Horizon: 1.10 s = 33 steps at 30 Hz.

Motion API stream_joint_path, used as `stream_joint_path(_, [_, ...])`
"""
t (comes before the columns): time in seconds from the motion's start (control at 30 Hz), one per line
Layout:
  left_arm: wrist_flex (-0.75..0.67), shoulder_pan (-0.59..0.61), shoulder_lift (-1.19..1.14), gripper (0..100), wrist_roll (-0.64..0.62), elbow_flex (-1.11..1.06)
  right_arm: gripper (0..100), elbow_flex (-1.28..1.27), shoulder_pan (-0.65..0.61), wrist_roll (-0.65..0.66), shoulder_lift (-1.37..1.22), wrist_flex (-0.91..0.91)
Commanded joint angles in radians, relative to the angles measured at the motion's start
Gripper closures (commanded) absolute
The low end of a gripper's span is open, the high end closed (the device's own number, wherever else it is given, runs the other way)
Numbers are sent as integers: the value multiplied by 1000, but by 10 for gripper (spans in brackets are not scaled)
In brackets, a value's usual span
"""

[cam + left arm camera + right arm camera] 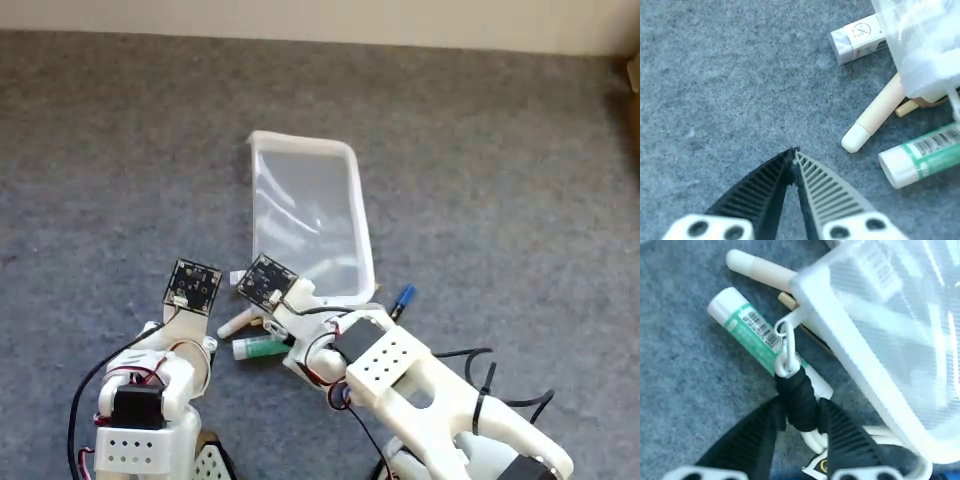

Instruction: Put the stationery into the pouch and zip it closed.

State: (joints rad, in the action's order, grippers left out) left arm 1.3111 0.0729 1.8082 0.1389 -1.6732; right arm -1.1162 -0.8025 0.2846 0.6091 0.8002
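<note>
Pouch (pixel 305 215) lies mid-tabletop; I judge it light, floppy, slippery. My right jaws clamp its black zipper tab (pixel 796 390), the best hold. Left jaws together. Glue stick (pixel 258 347) at its 7 o'clock.

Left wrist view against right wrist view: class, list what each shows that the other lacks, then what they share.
Left wrist view: the left tool, shut over bare carpet, and a white eraser at the edge of the pouch; a pale block seen through the pouch in the right wrist view may be the same one. Right wrist view: the right tool clamped on the black zip tab with its metal ring. Both: the pouch, the cream pen and the green-labelled stick.
</note>
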Motion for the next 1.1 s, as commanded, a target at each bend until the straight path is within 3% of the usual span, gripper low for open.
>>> stream_joint_path(0.0, [9, -13, 5, 993, -8, -22, 991, 7, -5, 8, 12, 39])
stream_joint_path(0.17, [9, -13, 5, 993, -8, -22, 994, 7, 27, 6, 58, 81])
stream_joint_path(0.37, [9, -13, 5, 993, -8, -22, 994, -1, 87, 3, 303, 162])
stream_joint_path(0.6, [9, -13, 5, 993, -8, -22, 994, -42, 88, -58, 616, 220])
stream_joint_path(1.07, [9, -13, 5, 993, -8, -22, 994, -196, 88, -123, 989, 216])
